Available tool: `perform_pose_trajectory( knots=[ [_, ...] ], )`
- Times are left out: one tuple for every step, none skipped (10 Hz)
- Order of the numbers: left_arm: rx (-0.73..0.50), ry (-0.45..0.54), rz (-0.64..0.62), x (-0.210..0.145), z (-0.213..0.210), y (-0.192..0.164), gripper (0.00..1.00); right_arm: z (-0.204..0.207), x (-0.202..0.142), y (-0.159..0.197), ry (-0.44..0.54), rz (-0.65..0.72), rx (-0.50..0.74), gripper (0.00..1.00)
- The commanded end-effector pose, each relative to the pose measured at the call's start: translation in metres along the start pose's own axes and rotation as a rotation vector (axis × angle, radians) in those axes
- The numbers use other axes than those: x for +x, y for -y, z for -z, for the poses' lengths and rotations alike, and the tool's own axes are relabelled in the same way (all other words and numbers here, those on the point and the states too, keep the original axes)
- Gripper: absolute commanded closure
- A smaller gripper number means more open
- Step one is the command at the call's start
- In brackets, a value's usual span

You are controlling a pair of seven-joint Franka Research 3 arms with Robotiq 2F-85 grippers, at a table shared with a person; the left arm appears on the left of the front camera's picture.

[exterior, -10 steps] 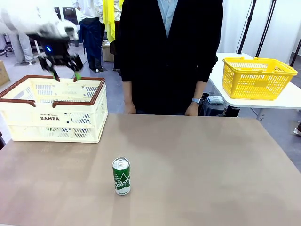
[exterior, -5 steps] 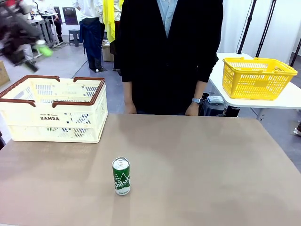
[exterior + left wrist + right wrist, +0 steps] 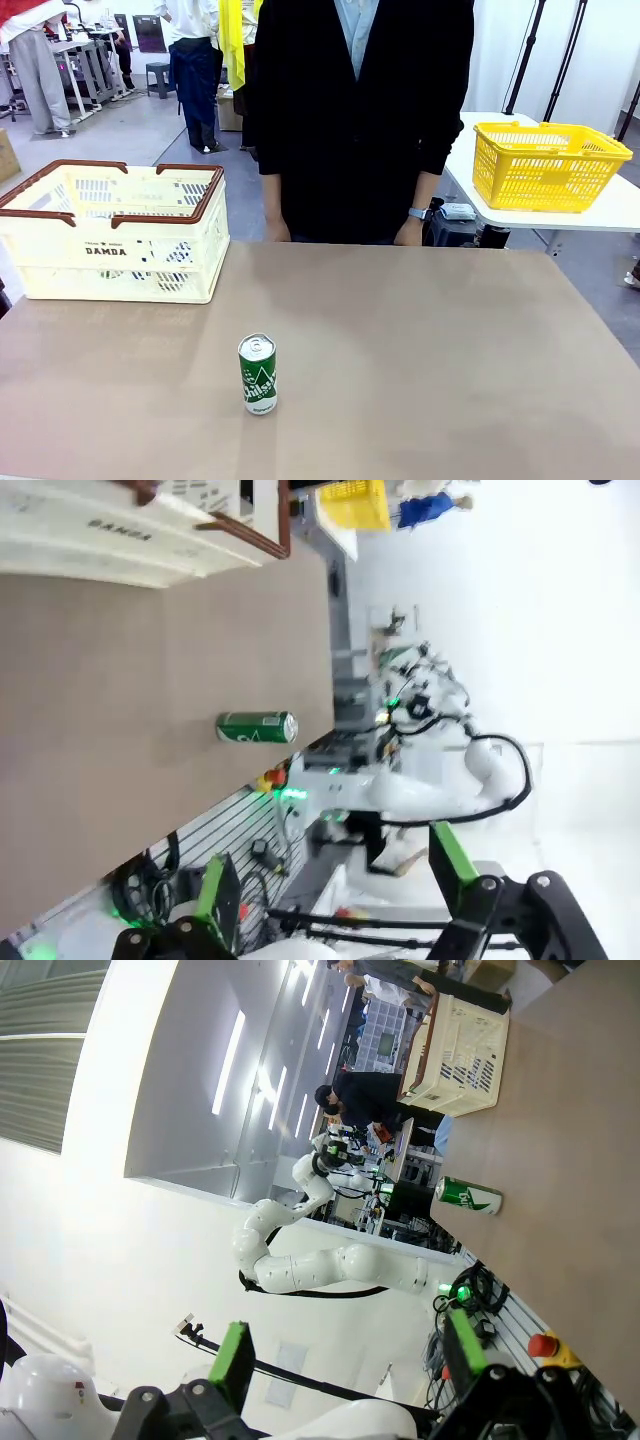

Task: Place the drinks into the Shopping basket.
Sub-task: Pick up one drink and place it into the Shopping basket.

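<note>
The slim green can with white script and silver top [image 3: 258, 374] stands upright on the tan table [image 3: 430, 350], well apart from the cream slotted basket with brown rim [image 3: 112, 232]; left gripper [image 3: 330, 875] and right gripper [image 3: 345, 1355] hang released, both far off, neither clearly nearer

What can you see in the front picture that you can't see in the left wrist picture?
Front view alone: the person standing at the far side of the table, a watch on one wrist, and the whole yellow basket on a side table. Left wrist view alone: the left gripper, jaws open with nothing between its green fingers, and a white robot arm beyond the table edge. Both share the green can, upright on the brown table, and the cream basket with its brown rim.
</note>
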State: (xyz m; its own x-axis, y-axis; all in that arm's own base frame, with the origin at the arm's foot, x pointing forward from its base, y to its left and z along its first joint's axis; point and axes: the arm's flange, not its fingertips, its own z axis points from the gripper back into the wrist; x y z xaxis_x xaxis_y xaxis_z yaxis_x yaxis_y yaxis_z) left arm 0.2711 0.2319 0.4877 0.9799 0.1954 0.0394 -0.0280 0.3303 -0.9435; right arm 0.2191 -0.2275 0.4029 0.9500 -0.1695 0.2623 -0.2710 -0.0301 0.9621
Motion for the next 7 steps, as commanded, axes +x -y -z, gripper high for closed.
perform_pose_trajectory(
  knots=[
    [0.055, -0.056, 0.046, 0.0162, 0.0084, 0.0306, 0.00, -0.0007, 0.0003, -0.0044, 0.004, 0.013, 0.003, 0.00],
    [0.055, -0.056, 0.046, 0.0162, 0.0084, 0.0306, 0.00, -0.0007, 0.0003, -0.0044, 0.004, 0.013, 0.003, 0.00],
    [0.055, -0.056, 0.046, 0.0162, 0.0084, 0.0306, 0.00, -0.0007, 0.0003, -0.0044, 0.004, 0.013, 0.003, 0.00],
    [0.055, -0.056, 0.046, 0.0162, 0.0084, 0.0306, 0.00, -0.0007, 0.0003, -0.0044, 0.004, 0.013, 0.003, 0.00],
    [0.055, -0.056, 0.046, 0.0162, 0.0084, 0.0306, 0.00, -0.0007, 0.0003, -0.0044, 0.004, 0.013, 0.003, 0.00],
    [0.055, -0.056, 0.046, 0.0162, 0.0084, 0.0306, 0.00, -0.0007, 0.0003, -0.0044, 0.004, 0.013, 0.003, 0.00],
    [0.055, -0.056, 0.046, 0.0162, 0.0084, 0.0306, 0.00, -0.0007, 0.0003, -0.0044, 0.004, 0.013, 0.003, 0.00]
  ],
)
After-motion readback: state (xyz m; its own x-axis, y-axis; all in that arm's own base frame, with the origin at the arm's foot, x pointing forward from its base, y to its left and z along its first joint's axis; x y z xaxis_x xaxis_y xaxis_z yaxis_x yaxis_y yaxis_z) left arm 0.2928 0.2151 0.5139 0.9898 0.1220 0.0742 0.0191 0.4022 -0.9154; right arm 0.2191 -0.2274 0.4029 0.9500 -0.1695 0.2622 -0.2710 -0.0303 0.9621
